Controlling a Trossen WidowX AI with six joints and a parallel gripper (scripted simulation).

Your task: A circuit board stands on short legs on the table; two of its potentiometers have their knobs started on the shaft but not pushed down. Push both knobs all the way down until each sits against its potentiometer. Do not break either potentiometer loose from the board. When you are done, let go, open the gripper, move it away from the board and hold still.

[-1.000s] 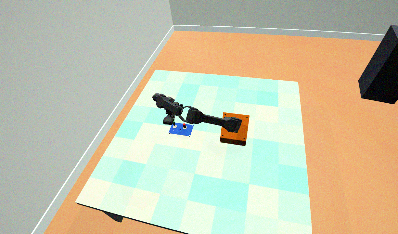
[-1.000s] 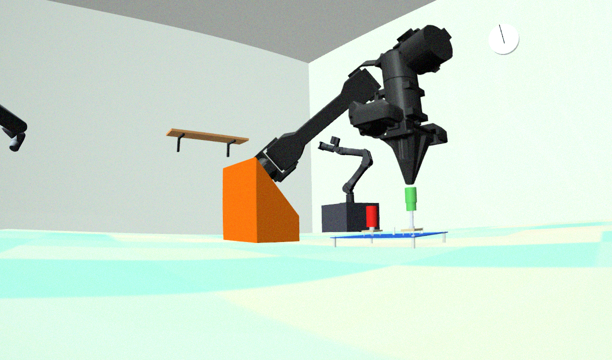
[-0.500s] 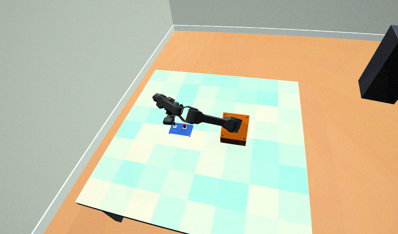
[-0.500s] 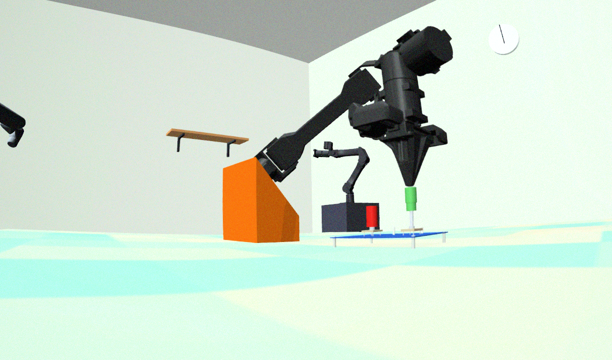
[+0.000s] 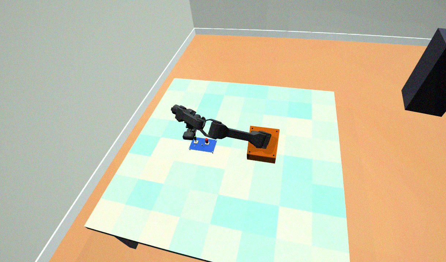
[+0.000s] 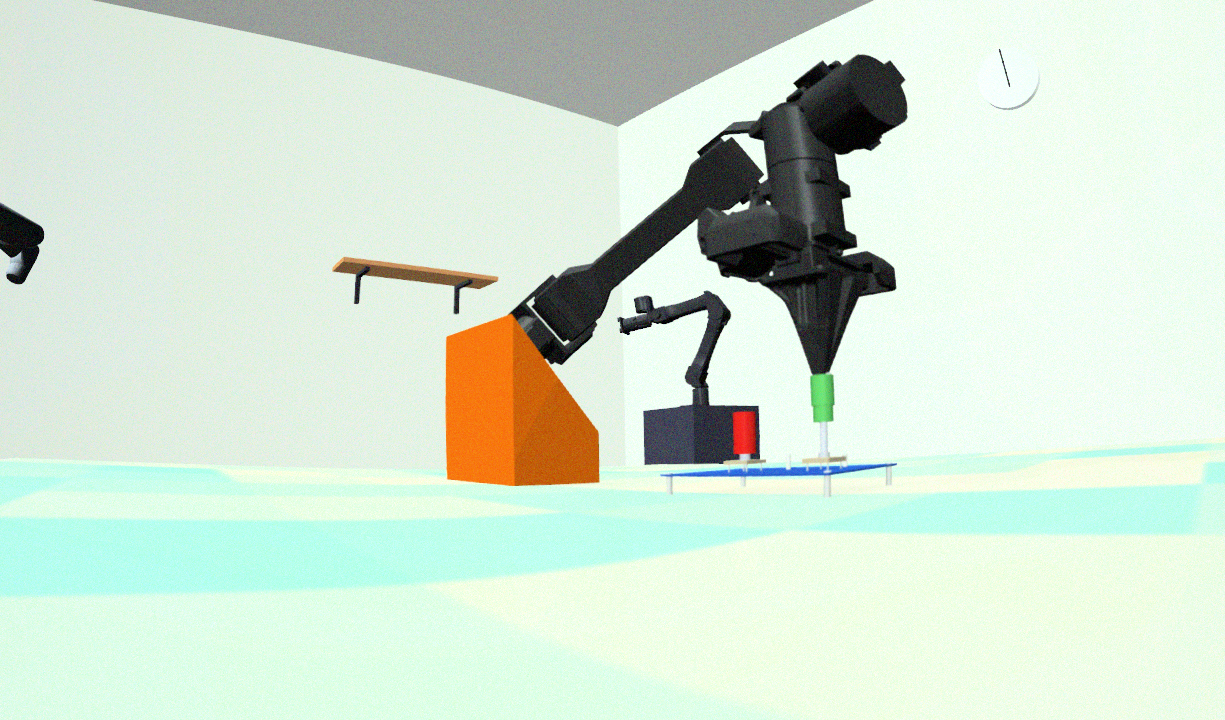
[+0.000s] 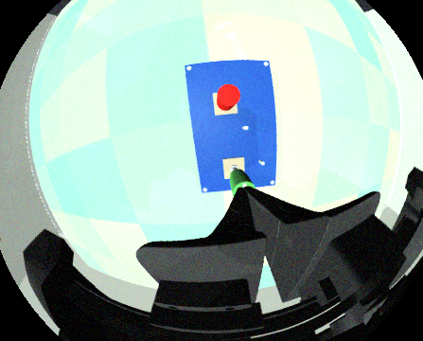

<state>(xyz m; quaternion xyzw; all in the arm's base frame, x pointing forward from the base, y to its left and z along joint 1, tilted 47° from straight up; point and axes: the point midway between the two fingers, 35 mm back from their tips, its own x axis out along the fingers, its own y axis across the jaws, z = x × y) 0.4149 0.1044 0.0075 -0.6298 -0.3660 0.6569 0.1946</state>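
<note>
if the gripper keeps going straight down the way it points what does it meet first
The green knob: the shut gripper points straight down with its tip at the knob's top, apparently touching already. Below the knob are the shaft and the board.

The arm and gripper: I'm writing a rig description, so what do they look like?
The arm is matte dark grey to black all over, built of boxy links with rounded joint housings, on an orange wedge-shaped base. The gripper is the same dark colour and tapers to a narrow point. No cables, labels or markings are visible.
</note>
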